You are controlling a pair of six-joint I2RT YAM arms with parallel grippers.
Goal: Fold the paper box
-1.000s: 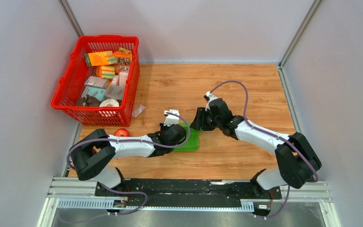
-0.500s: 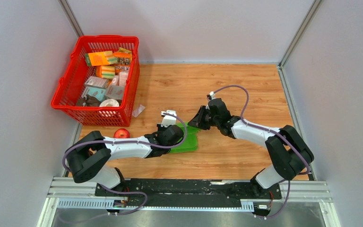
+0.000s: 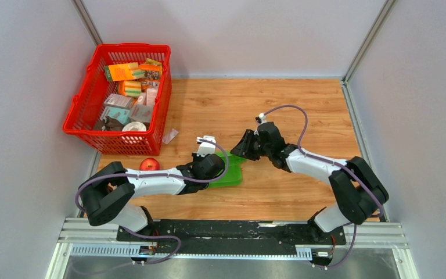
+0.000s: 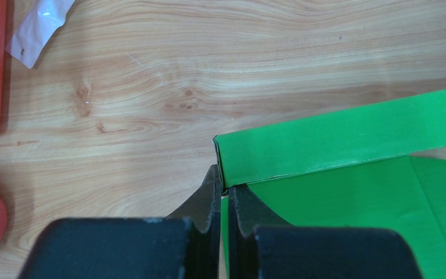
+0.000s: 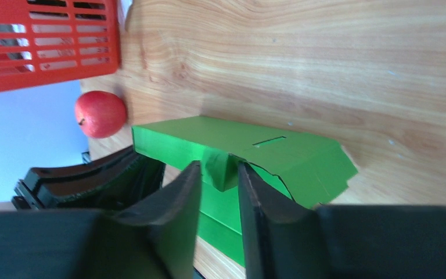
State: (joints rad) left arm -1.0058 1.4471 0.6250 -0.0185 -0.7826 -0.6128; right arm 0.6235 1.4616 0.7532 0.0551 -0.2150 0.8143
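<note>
Pinching the paper box [image 4: 337,136] by a left corner, the left gripper [image 4: 222,185] is clamped on it at the front middle of the bench [image 3: 302,104]; the right gripper [image 5: 218,167] straddles a small end flap [image 5: 220,177], bite unclear. Tugging apart could tear or crease the thin card. Bare wood lies behind and to the right; the apple [image 3: 149,164] and red basket [image 3: 81,125] crowd the left.

We've got a red basket [image 3: 116,143] sitting at the far left of the wooden table [image 3: 308,104], packed with small packages: an orange one [image 3: 121,71] at the back, a striped one [image 3: 132,88] just nearer. A clear plastic scrap [image 3: 170,136] lies beside its near right corner. A red apple [image 3: 149,164] rests just in front of the basket.
</note>
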